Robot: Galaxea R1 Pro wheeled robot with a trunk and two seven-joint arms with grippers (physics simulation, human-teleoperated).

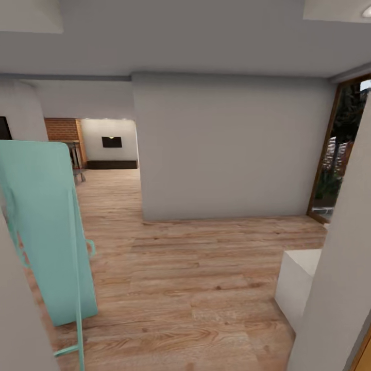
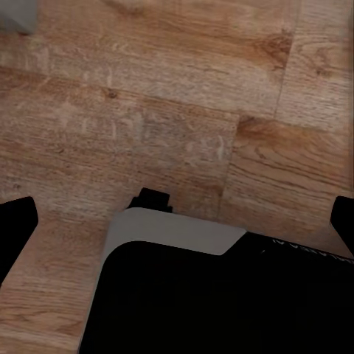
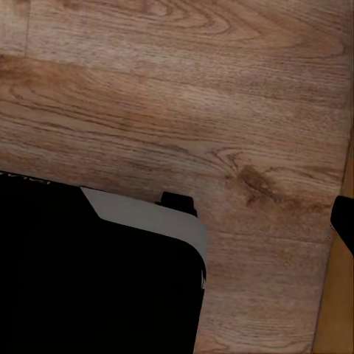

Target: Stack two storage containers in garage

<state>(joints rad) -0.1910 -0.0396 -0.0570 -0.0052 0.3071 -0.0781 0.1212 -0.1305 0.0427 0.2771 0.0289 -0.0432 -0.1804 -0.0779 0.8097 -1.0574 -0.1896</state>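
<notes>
Looking out from my head camera, I see light wood-plank floor [image 1: 206,288] stretching ahead of me, and no orange-red bin is to be found on it from where I stand. Straight ahead a broad pale grey wall [image 1: 232,149] rises from the planks and blocks the way forward. To the left of that wall a passage opens onto a farther room, where a strip of brick [image 1: 62,130] shows beside a white wall carrying a small dark panel [image 1: 112,142], with a long dark cabinet [image 1: 112,164] low beneath it. To the right of the grey wall stands a wood-framed glass door [image 1: 337,154] with greenery behind the pane.

Closer to me, left of the grey wall, a tall mint-green panel on a thin frame [image 1: 46,232] stands upright on the planks and crowds that side of the passage. Right of the wall and nearer, a low white block [image 1: 299,288] sits on the floor against a pale column [image 1: 345,257].

My left claw [image 2: 177,221] hangs over bare planks, its dark fingertips [image 2: 15,228] at the two far edges of its camera, spread wide with nothing between them. My right claw [image 3: 177,214] is also above bare planks; one dark fingertip [image 3: 343,225] shows at the edge, and I cannot tell how wide it is spread, though nothing lies in its grasp.
</notes>
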